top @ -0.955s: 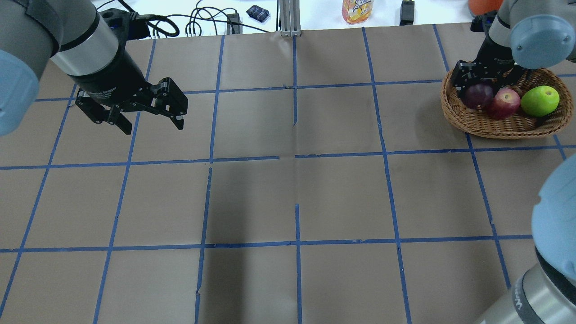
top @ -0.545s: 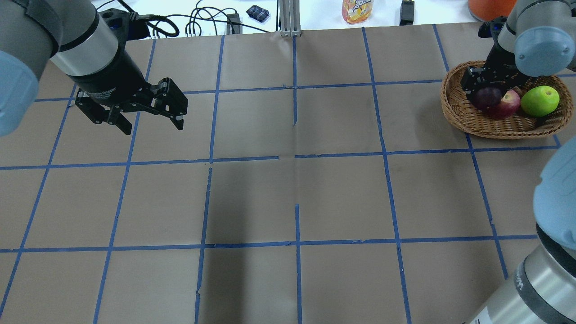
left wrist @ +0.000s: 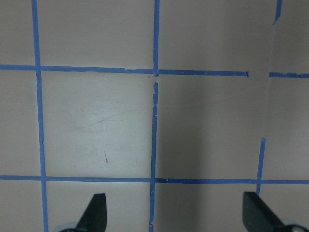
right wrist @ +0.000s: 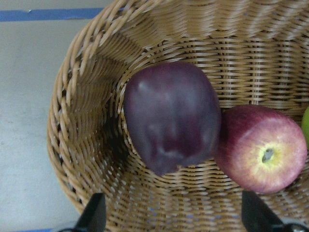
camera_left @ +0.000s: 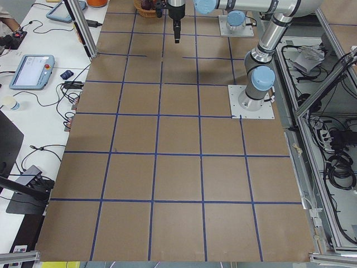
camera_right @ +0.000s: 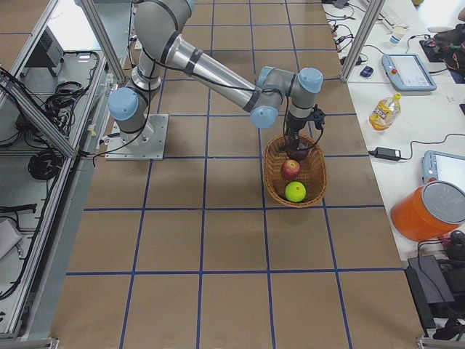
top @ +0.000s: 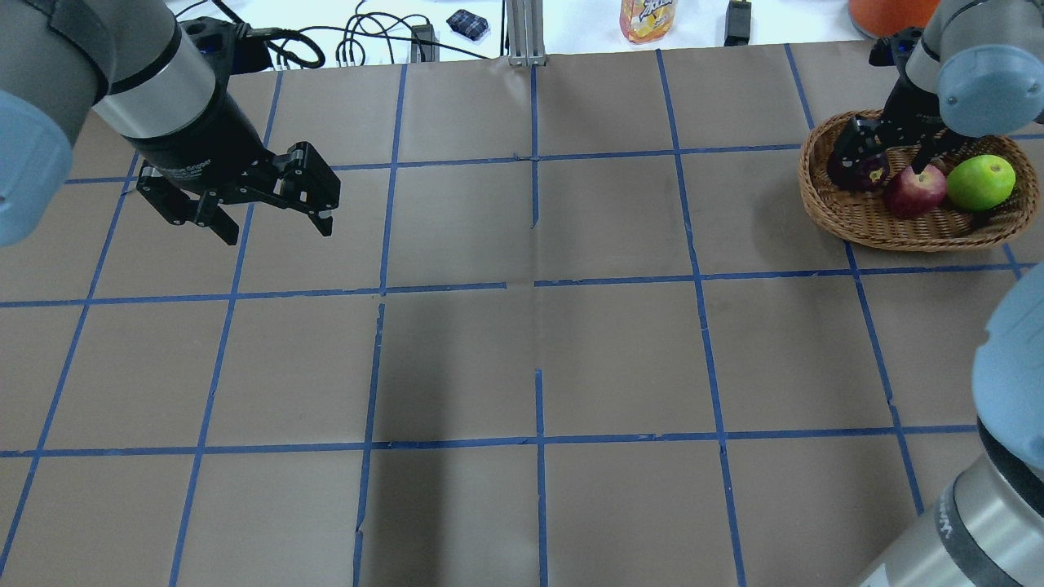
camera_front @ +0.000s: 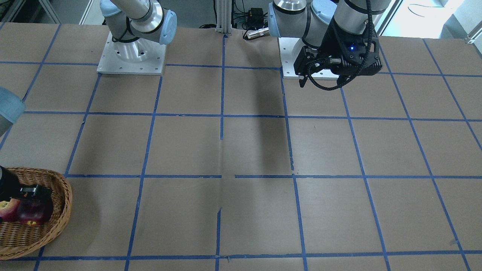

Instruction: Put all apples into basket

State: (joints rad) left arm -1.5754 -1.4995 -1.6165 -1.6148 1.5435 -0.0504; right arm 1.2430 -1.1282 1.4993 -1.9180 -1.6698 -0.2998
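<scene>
— Right gripper (top: 885,163)?
— Spread wide over the basket (top: 897,236), nothing gripped. The maroon apple (right wrist: 169,116) is laid on the weave between the fingertips (right wrist: 94,215), touching the red apple (right wrist: 263,150); the green apple (top: 980,183) is lodged beside that.
— All three housed?
— Judged so. The basket is set by the table (top: 538,359) edge opposite the robot. The left gripper (top: 277,224) is held open, empty, well apart. The red apple could be brushed on lifting. A bottle (top: 648,18) and cables (top: 359,41) are kept beyond that edge.
</scene>
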